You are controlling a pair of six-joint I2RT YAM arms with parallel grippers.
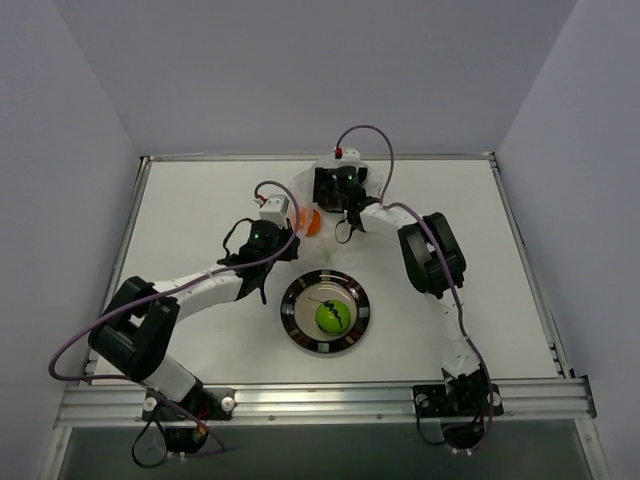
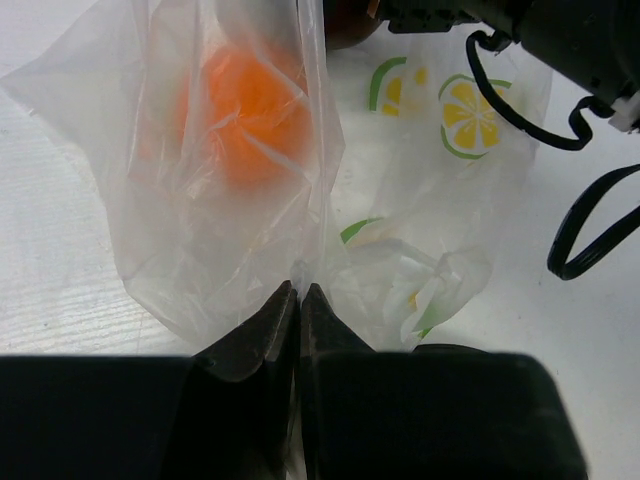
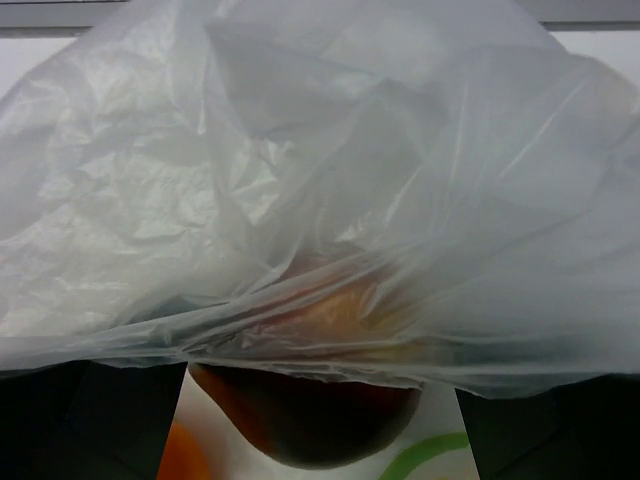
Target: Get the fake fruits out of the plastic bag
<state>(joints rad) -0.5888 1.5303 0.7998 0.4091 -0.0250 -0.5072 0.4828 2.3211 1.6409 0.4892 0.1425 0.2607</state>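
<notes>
The clear plastic bag point(image 2: 400, 230), printed with citrus slices, lies at the back of the table. My left gripper point(image 2: 298, 292) is shut on a fold of its film. The orange fruit point(image 2: 250, 110) sits inside the bag just beyond that pinch and shows as the orange fruit point(image 1: 311, 222) from above. My right gripper point(image 3: 320, 385) stands open inside the bag's mouth, with the bag film point(image 3: 320, 200) draped over its fingers. The dark maroon fruit point(image 3: 300, 425) lies between its jaws, with a gap on the right side. The green fruit point(image 1: 331, 317) rests on the plate point(image 1: 291, 312).
The dark-rimmed plate sits near the front middle, between the two arms. A black cable loop point(image 2: 590, 230) from the right arm hangs close to the bag. The raised table rim point(image 1: 300, 157) runs just behind the bag.
</notes>
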